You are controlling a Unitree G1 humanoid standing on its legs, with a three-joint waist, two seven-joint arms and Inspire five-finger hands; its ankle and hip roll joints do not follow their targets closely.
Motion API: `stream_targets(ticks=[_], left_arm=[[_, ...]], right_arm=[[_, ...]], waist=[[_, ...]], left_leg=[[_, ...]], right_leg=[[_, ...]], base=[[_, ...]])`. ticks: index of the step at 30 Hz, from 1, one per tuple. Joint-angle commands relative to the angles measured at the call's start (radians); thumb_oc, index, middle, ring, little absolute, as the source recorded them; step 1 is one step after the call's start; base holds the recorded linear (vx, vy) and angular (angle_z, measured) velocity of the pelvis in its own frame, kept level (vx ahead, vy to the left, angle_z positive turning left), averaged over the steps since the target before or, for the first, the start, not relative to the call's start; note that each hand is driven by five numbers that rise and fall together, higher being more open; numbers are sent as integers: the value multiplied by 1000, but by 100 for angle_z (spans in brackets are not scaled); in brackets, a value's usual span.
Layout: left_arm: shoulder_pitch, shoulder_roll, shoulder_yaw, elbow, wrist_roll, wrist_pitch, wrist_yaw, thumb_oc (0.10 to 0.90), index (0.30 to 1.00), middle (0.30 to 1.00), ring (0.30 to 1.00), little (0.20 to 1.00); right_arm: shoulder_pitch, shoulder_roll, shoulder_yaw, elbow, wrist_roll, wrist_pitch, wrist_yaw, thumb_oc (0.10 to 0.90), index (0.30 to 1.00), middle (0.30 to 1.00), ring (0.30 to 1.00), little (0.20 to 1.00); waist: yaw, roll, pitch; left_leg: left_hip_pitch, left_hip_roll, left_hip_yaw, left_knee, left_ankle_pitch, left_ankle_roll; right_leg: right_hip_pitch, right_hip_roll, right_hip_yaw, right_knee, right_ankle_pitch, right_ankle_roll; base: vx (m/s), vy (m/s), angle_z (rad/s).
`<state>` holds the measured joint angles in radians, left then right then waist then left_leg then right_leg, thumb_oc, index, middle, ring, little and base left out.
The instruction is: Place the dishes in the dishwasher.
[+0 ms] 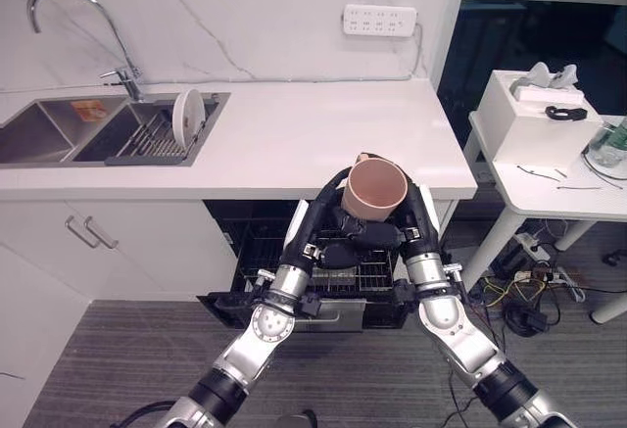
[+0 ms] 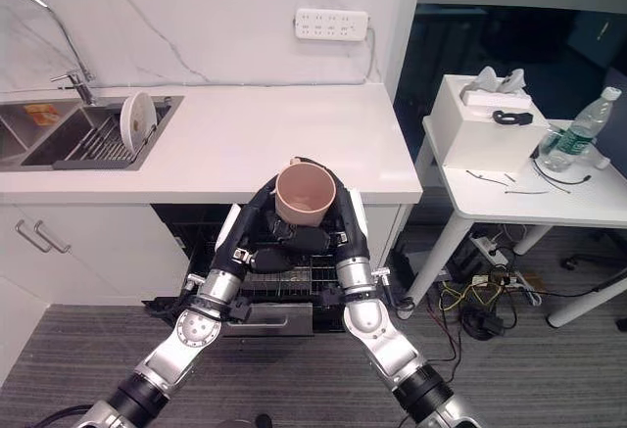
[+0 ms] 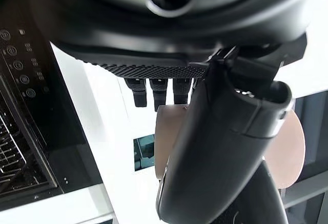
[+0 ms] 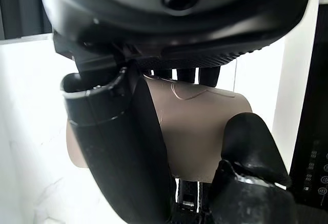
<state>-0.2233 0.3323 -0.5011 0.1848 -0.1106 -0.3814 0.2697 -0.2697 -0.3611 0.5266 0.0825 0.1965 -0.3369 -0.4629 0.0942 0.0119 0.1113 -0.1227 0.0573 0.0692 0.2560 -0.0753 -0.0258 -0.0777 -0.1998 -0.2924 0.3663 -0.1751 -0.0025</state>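
Observation:
A tan cup [image 1: 375,190] hangs, mouth up and tilted toward me, just in front of the counter edge and above the pulled-out dishwasher rack [image 1: 364,273]. Both hands clasp it. My left hand [image 1: 325,214] wraps its left side and my right hand [image 1: 419,214] its right side. In the left wrist view the thumb [image 3: 220,157] lies across the cup [image 3: 296,149], with the fingers behind it. In the right wrist view the thumb [image 4: 123,147] presses the cup wall [image 4: 205,126]. A white plate [image 1: 187,118] stands upright in the sink's drying rack.
The white counter [image 1: 313,139] runs above the open dishwasher, with a double sink [image 1: 54,132] and a faucet [image 1: 118,56] at the left. The dishwasher front panel [image 1: 323,315] juts toward me. At the right stands a white side table [image 1: 549,188] with a box and a bottle [image 2: 571,136].

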Motion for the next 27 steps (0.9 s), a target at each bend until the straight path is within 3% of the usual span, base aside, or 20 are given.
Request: stream_targets(ticks=[1, 10, 19, 27], left_arm=[[69, 71, -9, -59, 29, -77, -4, 800, 900, 900, 900, 900], [130, 107, 73, -87, 16, -89, -21, 800, 900, 900, 900, 900], [191, 126, 143, -102, -17, -150, -78, 800, 900, 900, 900, 900], [196, 124, 167, -109, -17, -151, -79, 800, 900, 900, 900, 900]], right_arm=[[-159, 6, -302, -98, -46, -174, -169, 400, 300, 300, 300, 300], [-115, -42, -402, -89, -30, -215, -214, 400, 300, 300, 300, 300], [-63, -54, -476, -85, -13, -255, -276, 400, 300, 300, 300, 300], [-50, -45, -469, -88, 24, -261, -202, 400, 300, 300, 300, 300]], waist=[[11, -16, -48], [30, -18, -50], [47, -18, -54], [52, -22, -57]], left_leg=[[12, 73, 19, 44, -41, -46], [-6, 76, 15, 44, -30, -49], [-22, 77, 15, 44, -22, -51], [-24, 76, 12, 44, -22, -51]], right_leg=[[36, -62, 10, -66, 96, 143], [41, -74, -14, -66, 98, 148], [46, -84, -32, -66, 98, 152], [45, -85, -32, -66, 99, 154]], base=[[13, 24, 12], [9, 19, 10], [-4, 19, 15], [-1, 1, 1]])
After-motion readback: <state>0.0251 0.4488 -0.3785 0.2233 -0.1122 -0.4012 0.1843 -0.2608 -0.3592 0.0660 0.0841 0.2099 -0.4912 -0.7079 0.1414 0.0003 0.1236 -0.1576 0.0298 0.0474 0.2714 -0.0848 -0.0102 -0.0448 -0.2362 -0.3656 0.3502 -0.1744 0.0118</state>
